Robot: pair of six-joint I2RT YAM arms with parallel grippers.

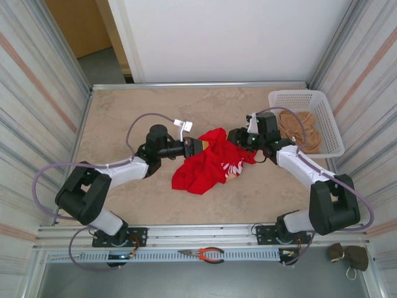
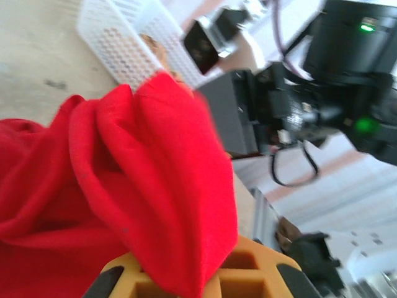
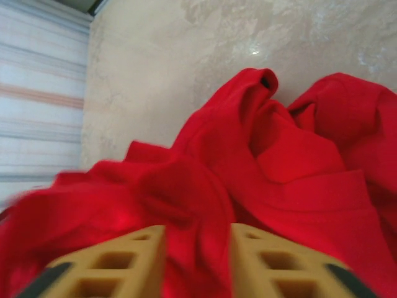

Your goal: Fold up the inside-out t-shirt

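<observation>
On the middle of the table (image 1: 136,105) we see the inside-out t-shirt (image 1: 208,162) crumpled, its long axis running from near-left to far-right, the left gripper (image 1: 197,146) clenched on its far-left edge, the right gripper (image 1: 234,136) with fingers apart around cloth, and we cannot tell its grip.

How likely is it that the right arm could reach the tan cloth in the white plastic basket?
Probably yes: the open-topped white plastic basket sits beside that arm, with nothing over the tan cloth. First the right gripper must leave the bright red cotton t-shirt bunched between its fingers.
</observation>
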